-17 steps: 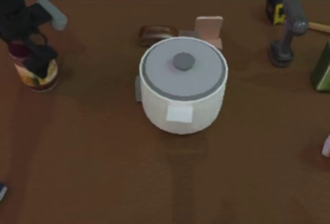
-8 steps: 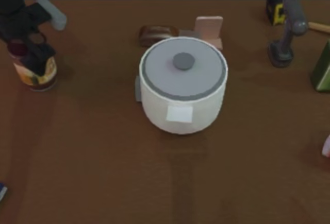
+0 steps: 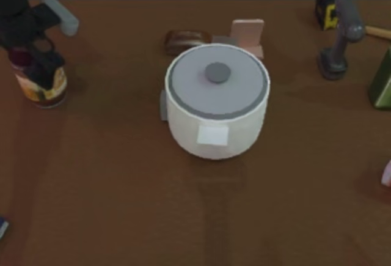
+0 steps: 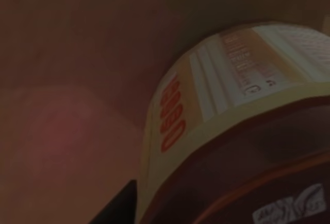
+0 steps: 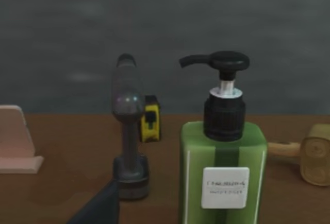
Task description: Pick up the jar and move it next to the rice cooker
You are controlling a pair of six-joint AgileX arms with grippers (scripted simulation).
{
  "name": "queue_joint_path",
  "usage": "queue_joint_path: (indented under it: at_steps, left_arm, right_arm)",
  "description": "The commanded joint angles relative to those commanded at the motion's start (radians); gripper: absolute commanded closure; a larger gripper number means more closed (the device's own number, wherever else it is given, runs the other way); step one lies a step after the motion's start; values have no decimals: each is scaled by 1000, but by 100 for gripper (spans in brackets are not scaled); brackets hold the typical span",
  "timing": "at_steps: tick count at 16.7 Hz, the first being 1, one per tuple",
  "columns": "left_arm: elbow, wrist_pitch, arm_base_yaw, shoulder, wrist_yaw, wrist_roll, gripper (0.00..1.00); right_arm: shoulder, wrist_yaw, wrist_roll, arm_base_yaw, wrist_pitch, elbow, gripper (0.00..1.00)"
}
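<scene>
The rice cooker [image 3: 217, 99] sits mid-table, and the jar [image 3: 41, 82] stands well apart from it by the left edge, with the left gripper [image 3: 38, 58] down over its lid. Whether the fingers are pinching the glass yet, I cannot tell. Before lifting, I'd want a firm, level squeeze below the lid, so the jar doesn't tip.

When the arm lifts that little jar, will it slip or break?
The jar looks like smooth glass, so it may be slippery, and a fall could crack it. Its dark filling suggests some weight. The left tool sits at its lid.
</scene>
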Motion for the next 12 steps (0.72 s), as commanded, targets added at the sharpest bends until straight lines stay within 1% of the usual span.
queue_joint_path:
  at_steps: [7, 9, 12]
  left_arm:
    - [-15, -3, -2, -16, -1, 1, 100]
    - [-70, -13, 1, -73, -1, 1, 100]
    - [-191, -38, 7, -236, -3, 1, 100]
  right_arm:
    - [0, 0, 0, 0, 0, 0, 0]
    - [0, 0, 0, 0, 0, 0, 0]
    - [0, 0, 0, 0, 0, 0, 0]
